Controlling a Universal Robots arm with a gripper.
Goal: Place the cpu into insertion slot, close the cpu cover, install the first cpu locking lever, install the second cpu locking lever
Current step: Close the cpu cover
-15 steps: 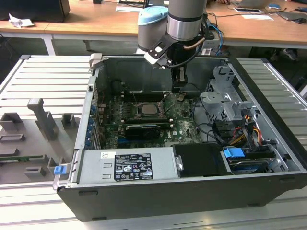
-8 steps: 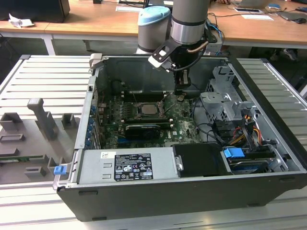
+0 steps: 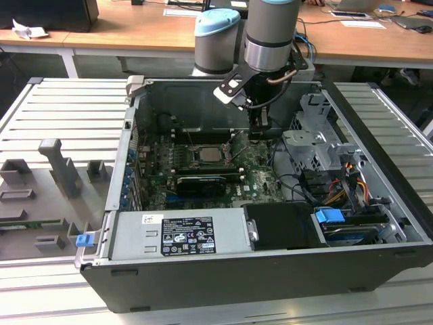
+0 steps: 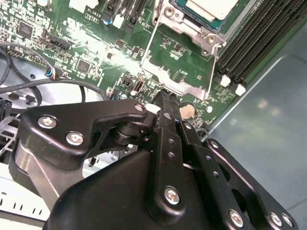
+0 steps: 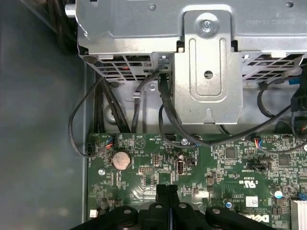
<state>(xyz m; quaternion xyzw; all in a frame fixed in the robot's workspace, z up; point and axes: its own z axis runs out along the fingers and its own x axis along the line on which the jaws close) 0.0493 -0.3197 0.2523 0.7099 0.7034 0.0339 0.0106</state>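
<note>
The cpu (image 3: 206, 154) lies with its silver face up in the insertion slot (image 3: 205, 164), near the middle of the green motherboard. In the second wrist view the cpu (image 4: 211, 7) sits inside the slot's metal rim. The cpu cover (image 4: 184, 90), a thin metal frame with a square window, stands swung open on the side of the slot toward my gripper. My gripper (image 3: 259, 135) hangs inside the case, to the exterior view's right of the slot. Its black fingers are pressed together with nothing between them. The gripper's (image 4: 168, 98) tip is close to the cover's free edge, and the gripper (image 5: 167, 188) hovers just above the board.
Long black memory slots (image 4: 249, 43) run beside the socket. A metal drive cage (image 3: 318, 135) with black cables (image 5: 76, 129) stands to the exterior view's right. A black card (image 3: 201, 184) and the power supply (image 3: 183, 233) lie nearer the camera. A coin battery (image 5: 121, 159) sits near the gripper.
</note>
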